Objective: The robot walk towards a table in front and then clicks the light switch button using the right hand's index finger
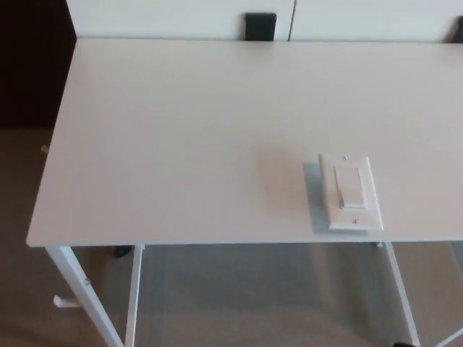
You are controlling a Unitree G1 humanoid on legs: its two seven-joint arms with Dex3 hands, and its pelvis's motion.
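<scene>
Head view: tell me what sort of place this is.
Probably an indoor test room or lab rather than a home. A bare white table holds only a wall-type light switch lying flat near its front edge. White cabinets stand behind it, with brown floor below.

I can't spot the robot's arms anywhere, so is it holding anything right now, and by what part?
Nothing can be seen held: neither hand is in view. The light switch lies untouched on the white table, near its front edge.
</scene>
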